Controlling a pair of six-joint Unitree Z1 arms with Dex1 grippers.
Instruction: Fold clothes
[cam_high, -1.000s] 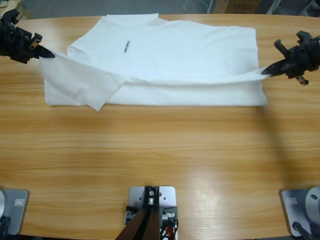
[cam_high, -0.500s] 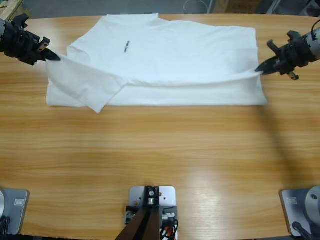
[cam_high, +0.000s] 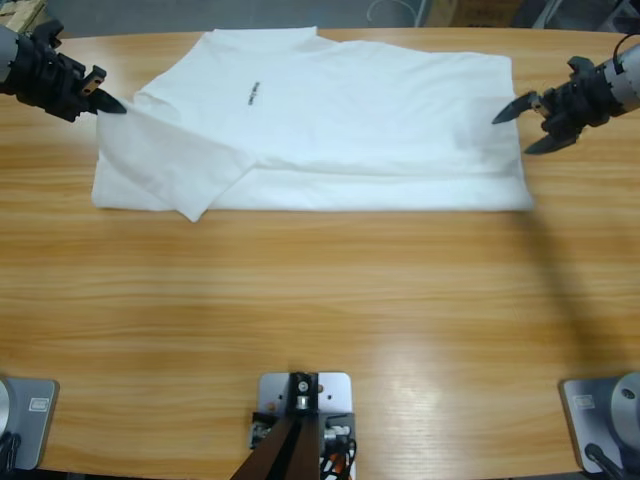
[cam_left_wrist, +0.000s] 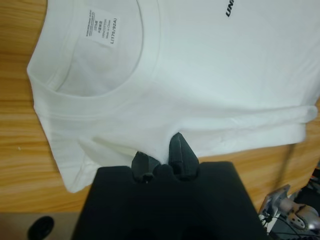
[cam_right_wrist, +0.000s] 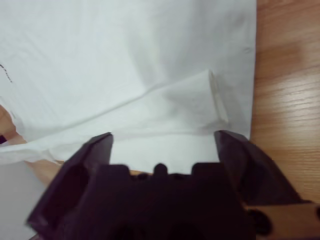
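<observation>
One hand has let go while the other has not. At nine o'clock in the high view, the left hand (cam_high: 108, 103) stays clamped on the T-shirt (cam_high: 340, 120); its wrist view shows the two black jaws pressed together on a pinch of white cloth (cam_left_wrist: 165, 150) below the round neck (cam_left_wrist: 100, 75) and its sewn-in label (cam_left_wrist: 100, 29). The sleeve (cam_high: 165, 170) beside it lies doubled over on the shirt's left part, its fold point toward six o'clock.

Across the middle, the garment lies flat on the tabletop (cam_high: 320, 300), spread wide along the twelve o'clock side, with the small dark mark (cam_high: 253, 94) on the chest facing up. The near long edge has been carried over the body, so the shirt reads as a long band folded lengthwise.

At three o'clock, the right hand (cam_high: 520, 122) has changed: half a second ago its tips were closed on the hem corner, and now its jaws stand wide apart, clear of the cloth, with the released flap (cam_right_wrist: 200, 100) lying on the shirt. The lengthwise fold looks laid on that side; the left release probably follows.
</observation>
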